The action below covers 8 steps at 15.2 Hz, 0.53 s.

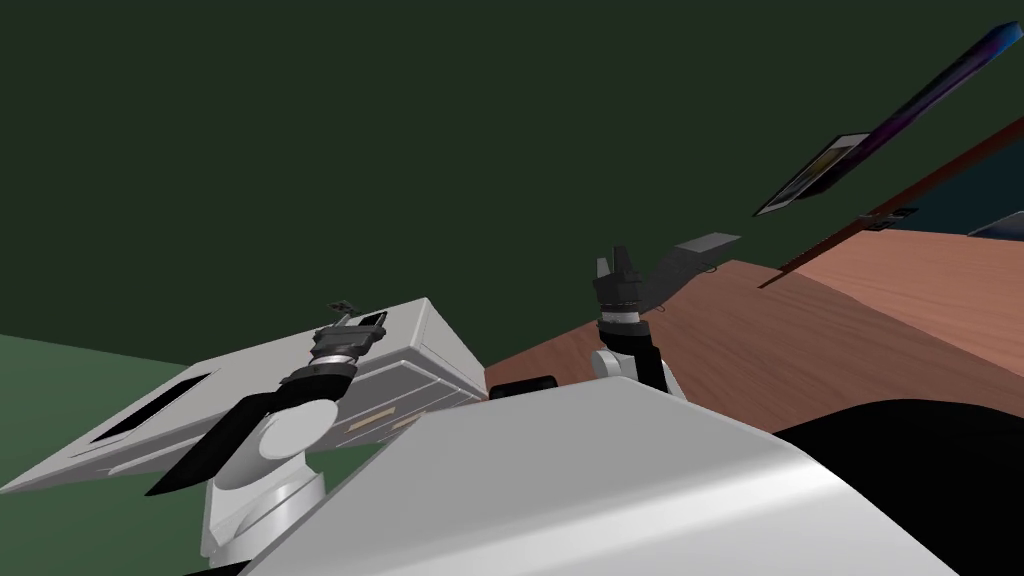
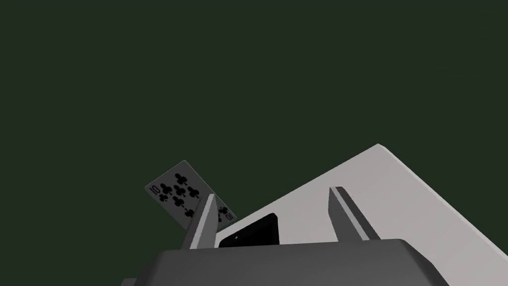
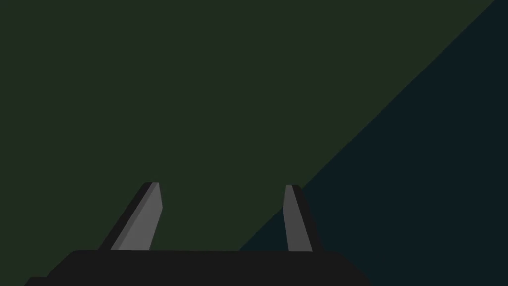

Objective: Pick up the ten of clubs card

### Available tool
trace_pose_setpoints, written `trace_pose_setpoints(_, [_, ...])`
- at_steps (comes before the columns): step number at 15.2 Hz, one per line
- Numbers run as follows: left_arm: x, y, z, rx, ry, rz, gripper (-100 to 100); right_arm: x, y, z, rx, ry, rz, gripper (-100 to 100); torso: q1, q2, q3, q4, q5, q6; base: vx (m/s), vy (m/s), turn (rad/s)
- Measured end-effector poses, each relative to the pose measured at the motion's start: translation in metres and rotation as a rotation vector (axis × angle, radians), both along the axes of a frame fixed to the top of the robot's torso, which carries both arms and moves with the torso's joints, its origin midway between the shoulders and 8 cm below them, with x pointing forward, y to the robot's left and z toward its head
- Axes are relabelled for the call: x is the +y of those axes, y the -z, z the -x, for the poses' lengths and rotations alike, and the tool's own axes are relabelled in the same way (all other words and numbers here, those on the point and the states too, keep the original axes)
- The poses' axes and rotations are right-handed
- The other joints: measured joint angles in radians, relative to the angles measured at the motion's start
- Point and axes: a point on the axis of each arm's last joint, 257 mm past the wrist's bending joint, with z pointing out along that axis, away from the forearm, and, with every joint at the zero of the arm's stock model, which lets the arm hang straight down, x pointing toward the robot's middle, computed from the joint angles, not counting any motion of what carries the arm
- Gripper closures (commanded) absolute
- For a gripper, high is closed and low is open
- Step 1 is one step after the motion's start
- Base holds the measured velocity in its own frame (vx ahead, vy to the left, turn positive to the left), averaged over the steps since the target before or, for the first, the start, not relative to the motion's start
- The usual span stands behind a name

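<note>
Left pincer [image 2: 274, 192] gapes empty over one white flat-topped counter [image 2: 397, 198], one pale rectangular ten-of-clubs card [image 2: 171, 192] just beside its finger.

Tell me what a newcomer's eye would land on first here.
The ten of clubs card, its face showing against dark green, sits just outside one finger of the open left gripper, not between the fingers. Next to it runs the white cabinet top with a black rectangle. The right gripper hangs open, holding nothing.
</note>
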Motion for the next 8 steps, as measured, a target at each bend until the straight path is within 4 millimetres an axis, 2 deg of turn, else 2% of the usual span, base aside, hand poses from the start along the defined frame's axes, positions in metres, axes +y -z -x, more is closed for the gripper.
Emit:
trace_pose_setpoints(4, [0.011,-0.009,0.013,0.005,-0.009,0.007,-100,0.000,0.000,0.000,0.000,0.000,0.000,0,0.002,-0.001,-0.001,0.000,0.001,0.000,0.052,0.074,-0.074])
trace_pose_setpoints(7, [0.014,-0.016,0.018,0.003,-0.012,0.007,-100,0.000,0.000,0.000,0.000,0.000,0.000,0,-0.001,-0.002,-0.001,0.000,0.000,0.000,0.058,0.018,0.004])
trace_pose_setpoints(8, [0.014,-0.017,0.018,0.003,-0.011,0.007,100,0.000,0.000,0.000,0.000,0.000,0.000,0,-0.002,-0.003,-0.002,-0.001,0.000,0.000,0.022,0.003,0.001])
